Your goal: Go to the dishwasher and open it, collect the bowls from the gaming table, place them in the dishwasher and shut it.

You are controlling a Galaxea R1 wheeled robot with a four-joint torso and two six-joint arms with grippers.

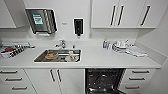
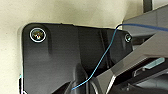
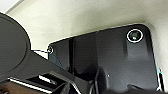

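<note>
A kitchenette seen from above and in front, with a white countertop (image 1: 100, 61) running across the whole width. At the far left of the counter lies a dish rack or tray (image 1: 12, 50) holding dark utensils and something red, too blurred to make out. On the wall above it hangs a steel paper towel dispenser (image 1: 41, 21) with a green label. Toward the middle, a stainless-steel sink (image 1: 58, 55) is set into the counter, with a tap (image 1: 62, 44) behind it; inside the basin sit an orange bowl (image 1: 51, 55) and some white dishes (image 1: 70, 57). On the wall above the tap is a black soap dispenser (image 1: 78, 27). Right of the sink, below the counter edge, the dishwasher (image 1: 103, 81) stands open, its dark racked interior showing between the white cabinet doors (image 1: 53, 80) on its left and white drawers (image 1: 138, 78) on its right. On the counter above and to the right of it are a small bottle (image 1: 105, 44), a cluster of white crockery (image 1: 121, 45) and a folded cloth (image 1: 136, 52). White upper cabinets (image 1: 125, 13) with dark bar handles hang over that end. The wrist views show the robot's own dark plate against a pale surface, with a thin blue wire (image 2: 105, 53) crossing the left one; whether either claw is open or closed cannot be told.
</note>
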